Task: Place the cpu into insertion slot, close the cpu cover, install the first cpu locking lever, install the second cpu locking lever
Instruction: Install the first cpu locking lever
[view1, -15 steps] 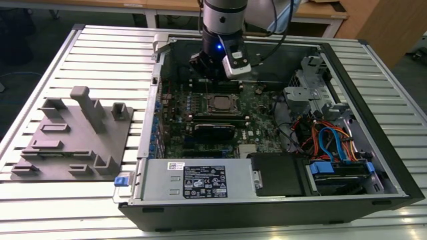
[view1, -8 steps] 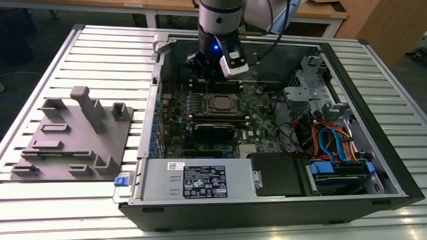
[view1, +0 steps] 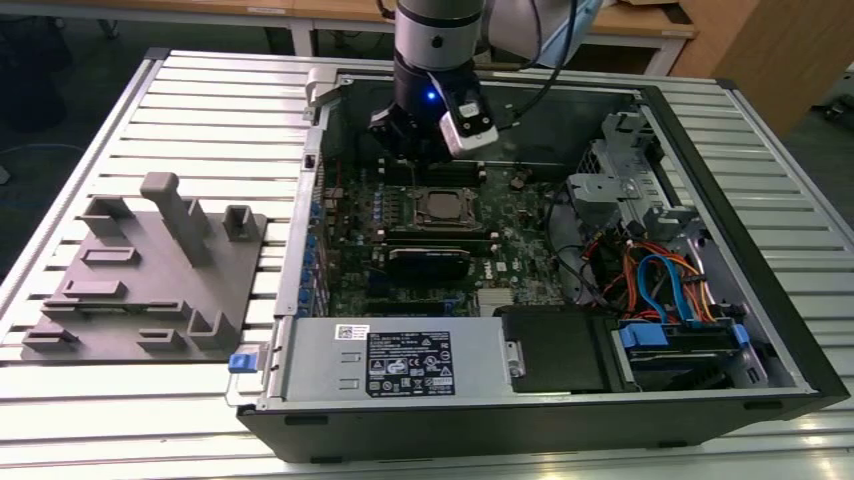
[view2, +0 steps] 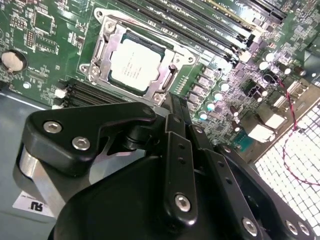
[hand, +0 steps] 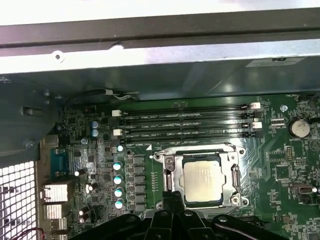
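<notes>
- The open computer case (view1: 747, 140) lay on its side on the slatted table (view1: 200, 100). Its motherboard (view1: 521, 235) faced up, which left the arm a straight reach down into it.
- In the exterior view the gripper (view1: 419, 165) hung inside the case, near the wall at 12 o'clock.
- The insertion slot (hand: 200, 158) sat just at the gripper's 6 o'clock, close but apart from it.
- Both wrist views showed the gripper's fingers pressed together and carrying nothing. I judged that this pose suited pushing on a part, not picking one up.
- The cpu (hand: 202, 182) was seated flat in the insertion slot, silver top up and edges square with the socket. It was not in the gripper.
- The cpu cover (hand: 233, 172) lay down flat as a frame around the chip, its window leaving the metal top bare. I judged it closed.
- Thin metal bars ran along two sides of the frame. I could not tell whether either locking lever was hooked.
- The memory slots (hand: 185, 122) ran alongside the socket, between it and the case wall.
- A grey fixture plate (view1: 147, 270) stood on the table at 9 o'clock of the case, well apart from it. It was probably a staging stand for parts.
- The power supply (view1: 387, 362) filled the case's 6 o'clock edge, well clear of the gripper.
</notes>
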